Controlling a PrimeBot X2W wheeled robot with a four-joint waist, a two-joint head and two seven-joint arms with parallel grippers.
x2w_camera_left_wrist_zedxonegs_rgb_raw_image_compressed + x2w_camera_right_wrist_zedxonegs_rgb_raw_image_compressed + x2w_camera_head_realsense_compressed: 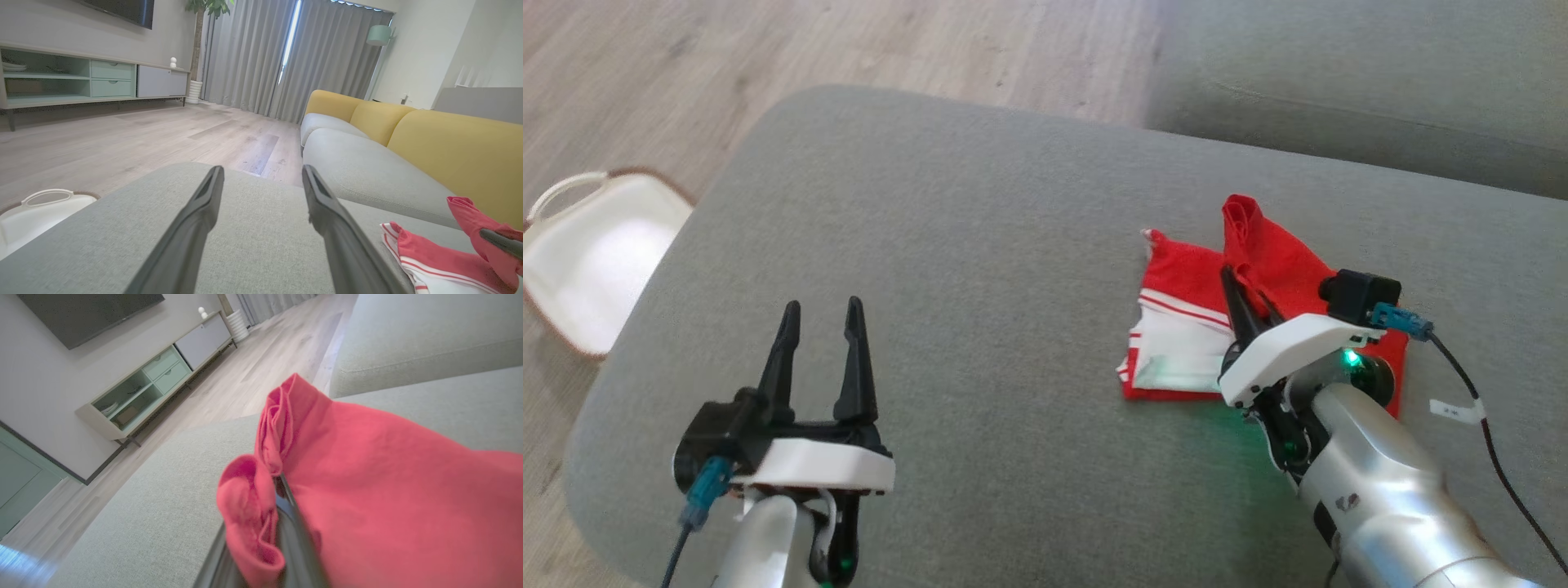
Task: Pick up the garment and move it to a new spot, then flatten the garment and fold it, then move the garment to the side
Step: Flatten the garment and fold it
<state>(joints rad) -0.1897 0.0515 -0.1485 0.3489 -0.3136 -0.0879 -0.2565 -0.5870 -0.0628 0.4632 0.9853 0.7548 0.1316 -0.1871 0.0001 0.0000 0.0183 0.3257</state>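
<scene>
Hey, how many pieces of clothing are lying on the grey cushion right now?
1. A red and white garment lies on the right side of the cushion, with a red fold pinched in the right gripper. Anything lying under it would be hidden.

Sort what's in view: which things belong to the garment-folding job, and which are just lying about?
Job: red-and-white garment; right gripper, shut on its red fabric; left gripper, open, holding nothing; grey cushion under the garment.
Just there: white basket on the floor; TV cabinet; yellow sofa backs.
</scene>
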